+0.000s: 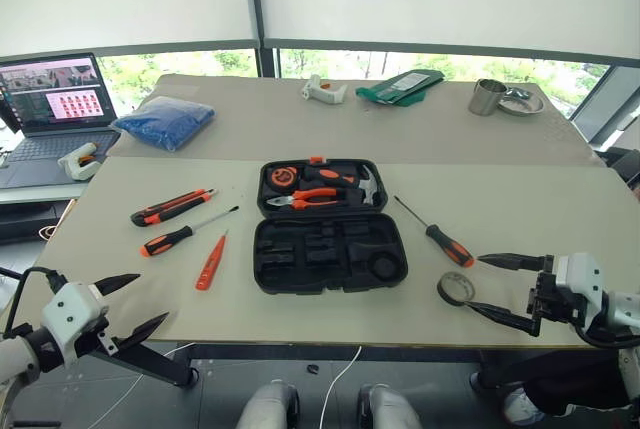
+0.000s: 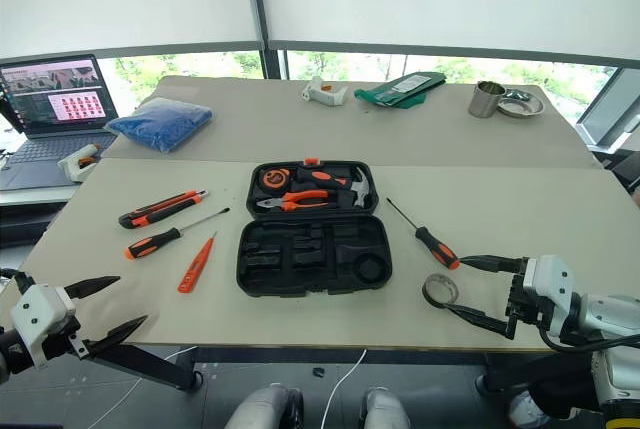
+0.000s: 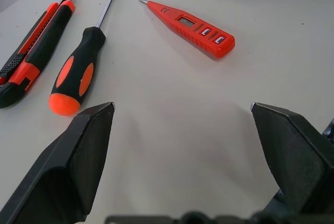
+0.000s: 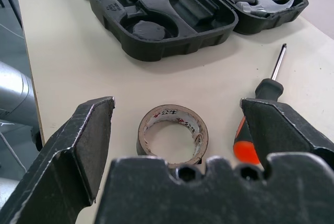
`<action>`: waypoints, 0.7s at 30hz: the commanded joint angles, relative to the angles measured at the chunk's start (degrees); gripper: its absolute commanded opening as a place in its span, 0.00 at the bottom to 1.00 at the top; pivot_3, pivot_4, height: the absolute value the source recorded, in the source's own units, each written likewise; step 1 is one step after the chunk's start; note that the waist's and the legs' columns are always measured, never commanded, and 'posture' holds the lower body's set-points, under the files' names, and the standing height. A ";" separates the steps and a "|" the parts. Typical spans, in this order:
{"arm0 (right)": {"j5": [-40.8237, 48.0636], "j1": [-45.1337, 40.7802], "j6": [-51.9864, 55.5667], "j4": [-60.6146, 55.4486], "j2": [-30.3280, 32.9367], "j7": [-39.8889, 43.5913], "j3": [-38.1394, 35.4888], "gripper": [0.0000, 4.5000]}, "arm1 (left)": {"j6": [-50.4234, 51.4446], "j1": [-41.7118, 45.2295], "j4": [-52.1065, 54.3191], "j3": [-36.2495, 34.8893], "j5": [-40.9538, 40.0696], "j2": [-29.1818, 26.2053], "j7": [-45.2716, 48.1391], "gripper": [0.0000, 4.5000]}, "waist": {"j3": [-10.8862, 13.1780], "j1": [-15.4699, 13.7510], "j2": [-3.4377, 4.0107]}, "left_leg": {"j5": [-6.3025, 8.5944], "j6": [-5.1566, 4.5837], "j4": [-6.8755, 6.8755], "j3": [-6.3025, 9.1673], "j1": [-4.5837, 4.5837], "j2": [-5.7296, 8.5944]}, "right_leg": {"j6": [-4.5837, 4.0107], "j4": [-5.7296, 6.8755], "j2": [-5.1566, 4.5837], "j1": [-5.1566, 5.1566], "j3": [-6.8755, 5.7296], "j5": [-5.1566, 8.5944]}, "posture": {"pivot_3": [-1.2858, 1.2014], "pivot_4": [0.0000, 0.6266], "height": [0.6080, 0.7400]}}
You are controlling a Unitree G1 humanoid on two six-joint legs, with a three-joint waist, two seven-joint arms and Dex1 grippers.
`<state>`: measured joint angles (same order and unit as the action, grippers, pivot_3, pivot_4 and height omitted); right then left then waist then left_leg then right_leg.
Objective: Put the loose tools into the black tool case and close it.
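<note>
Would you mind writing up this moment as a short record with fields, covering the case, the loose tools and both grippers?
case: black tool case lies open at the table's middle; the far half holds pliers, the near half's recesses are empty
left of case: utility knife, screwdriver, tester screwdriver, all flat on the table
right of case: second screwdriver, tape roll
left gripper: open, near the table's front left edge, holding nothing
right gripper: open, fingers on either side of the tape roll, not closed on it
</note>
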<state>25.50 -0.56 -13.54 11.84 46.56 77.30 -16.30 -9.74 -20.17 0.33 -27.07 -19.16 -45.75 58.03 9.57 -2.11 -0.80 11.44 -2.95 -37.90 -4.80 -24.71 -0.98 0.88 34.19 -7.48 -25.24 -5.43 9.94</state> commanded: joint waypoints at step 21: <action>11.59 -1.59 8.52 -19.24 -12.03 -8.12 1.39 1.00 | 34.48 14.81 -1.66 -3.10 -11.09 -5.91 -11.54 1.00 | -0.07 -0.92 -0.21 | 0.17 0.16 0.00 -0.27 0.05 -0.39 | -0.01 -0.09 0.09 -0.12 -0.13 0.00 | 0.52 0.24 1.00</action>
<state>37.00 -1.59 -3.41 -7.26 34.56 68.52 -13.99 24.07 -7.67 -0.21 -33.05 -31.65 -49.74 45.15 9.51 -3.03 -1.02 11.61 -2.78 -37.89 -5.18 -24.69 -1.48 0.87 34.04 -7.36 -25.41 -5.57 9.95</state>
